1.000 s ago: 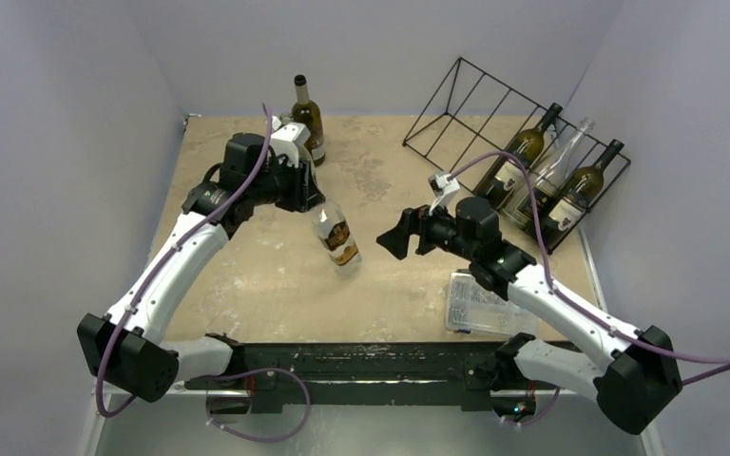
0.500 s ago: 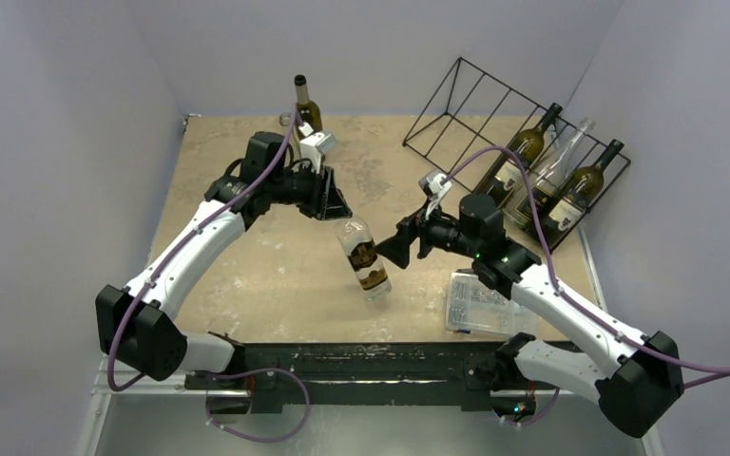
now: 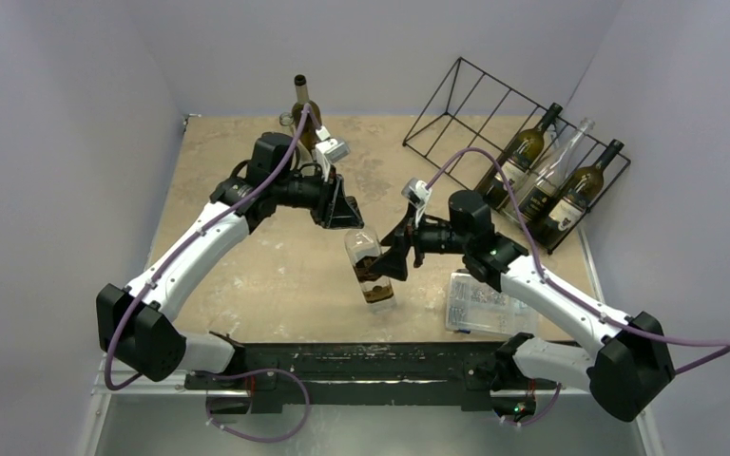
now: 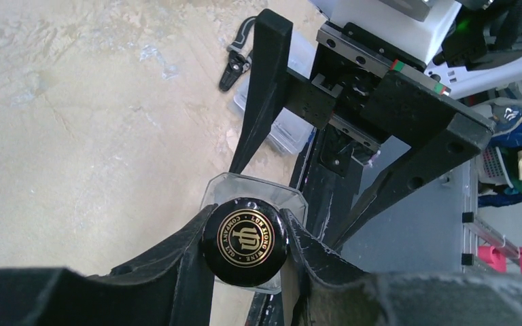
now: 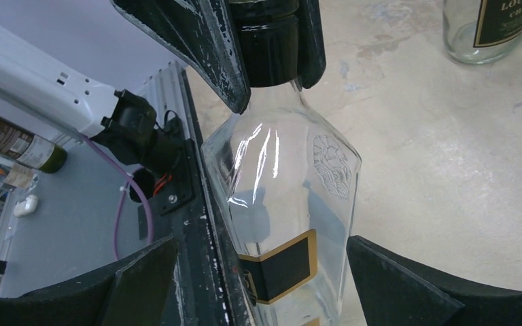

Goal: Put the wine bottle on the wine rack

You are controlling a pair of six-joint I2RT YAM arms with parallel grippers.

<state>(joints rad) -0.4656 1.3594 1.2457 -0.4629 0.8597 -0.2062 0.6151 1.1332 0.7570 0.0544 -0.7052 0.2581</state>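
My left gripper (image 3: 345, 217) is pinched tight on the black cap (image 4: 245, 240) of the wine bottle (image 3: 372, 274), so my fingers (image 5: 207, 41) hide most of the neck. The bottle is clear glass with a dark and gold label. It hangs tilted over the middle of the table (image 3: 238, 256), near the front. The right wrist view cuts off its bottom, so I cannot tell if it touches the table. My right gripper (image 3: 392, 255) is spread wide, with one finger (image 5: 394, 278) on each side of the bottle's body. I cannot tell if they touch the glass. The wine rack (image 3: 456, 95) is well apart at the back right, with three bottles (image 3: 518, 157) lying in its right end. Another bottle (image 3: 304, 104) stands at the back, partly hidden by my left arm. A clear box (image 3: 470, 306) sits partly under my right arm.
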